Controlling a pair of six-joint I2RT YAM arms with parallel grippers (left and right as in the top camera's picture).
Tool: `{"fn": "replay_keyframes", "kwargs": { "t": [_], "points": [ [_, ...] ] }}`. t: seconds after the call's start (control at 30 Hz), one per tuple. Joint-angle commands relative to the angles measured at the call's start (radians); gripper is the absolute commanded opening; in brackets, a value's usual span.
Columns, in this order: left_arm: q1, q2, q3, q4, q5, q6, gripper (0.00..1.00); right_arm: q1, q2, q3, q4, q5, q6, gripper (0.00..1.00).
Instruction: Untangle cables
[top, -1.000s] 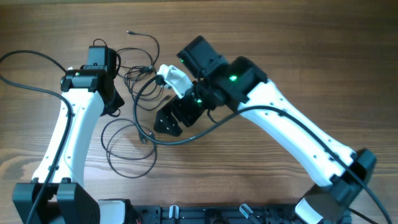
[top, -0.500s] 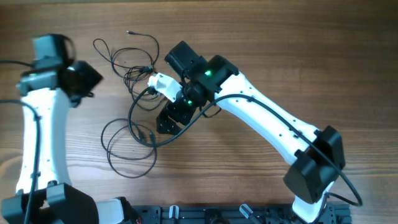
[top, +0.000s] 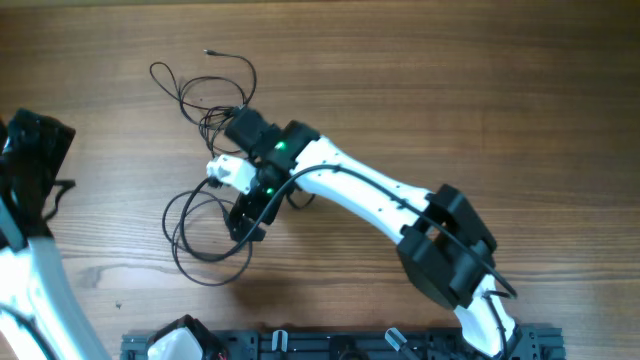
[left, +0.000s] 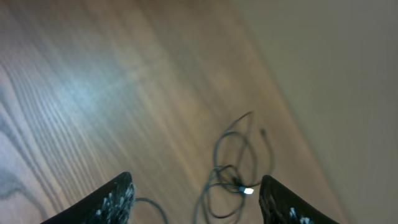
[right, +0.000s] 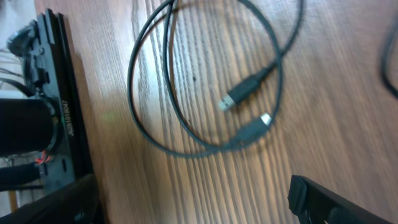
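Risk: the knot may well pull tighter, or the whole bundle may slide as one.
Cause: a grab that pinches two crossing strands, or a plug end snagging in a loop.
Cables' look: thin black cords (top: 212, 118) with small plug ends (right: 244, 92), bunched into a tangle with a wide loose loop at its six o'clock.
Cables' place: on the brown wooden table (top: 450, 90), towards ten o'clock from its centre.
Right pincer (right: 189, 196): over the loose loop, jaws wide apart, holding nothing.
Left pincer (left: 198, 186): far out at nine o'clock, jaws apart and empty.
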Motion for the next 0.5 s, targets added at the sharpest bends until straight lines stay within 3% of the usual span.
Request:
{"fn": "replay_keyframes", "kwargs": {
  "t": [0.0, 0.23, 0.47],
  "points": [
    [0.005, -0.104, 0.019, -0.008, 0.077, 0.005, 0.67, 0.027, 0.041, -0.003, 0.036, -0.002, -0.016, 1.0],
    [0.005, -0.222, 0.019, -0.036, 0.14, 0.005, 0.67, 0.051, 0.094, -0.003, 0.122, -0.002, 0.01, 1.0],
    [0.005, -0.232, 0.019, -0.113, 0.14, 0.027, 0.64, 0.051, 0.114, -0.003, 0.18, 0.031, 0.009, 1.0]
  ]
}}
